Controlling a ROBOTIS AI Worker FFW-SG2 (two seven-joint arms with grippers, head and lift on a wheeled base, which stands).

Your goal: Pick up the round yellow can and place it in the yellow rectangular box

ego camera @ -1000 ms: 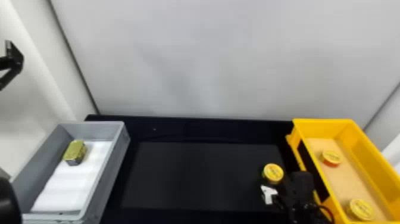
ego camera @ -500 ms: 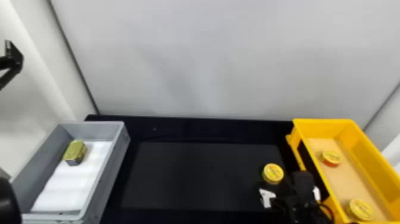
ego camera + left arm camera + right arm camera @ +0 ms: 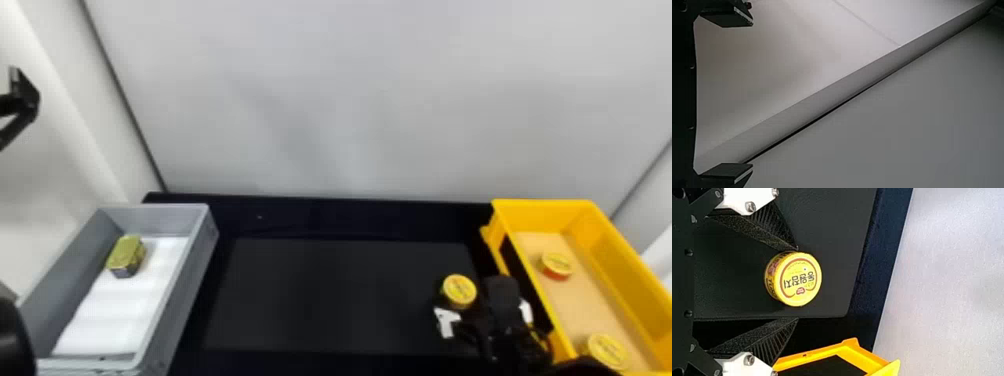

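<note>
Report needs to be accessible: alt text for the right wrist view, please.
A round yellow can, label up, sits on a dark surface between the open fingers of the right gripper, closer to one fingertip than the other. Past the farther finger, part of the yellow rectangular box shows.

gray bin (image 3: 189, 295) at left | white liner (image 3: 117, 310) inside | gold-topped tin (image 3: 126, 252) inside, far end | pale wall (image 3: 370, 100) behind
</note>
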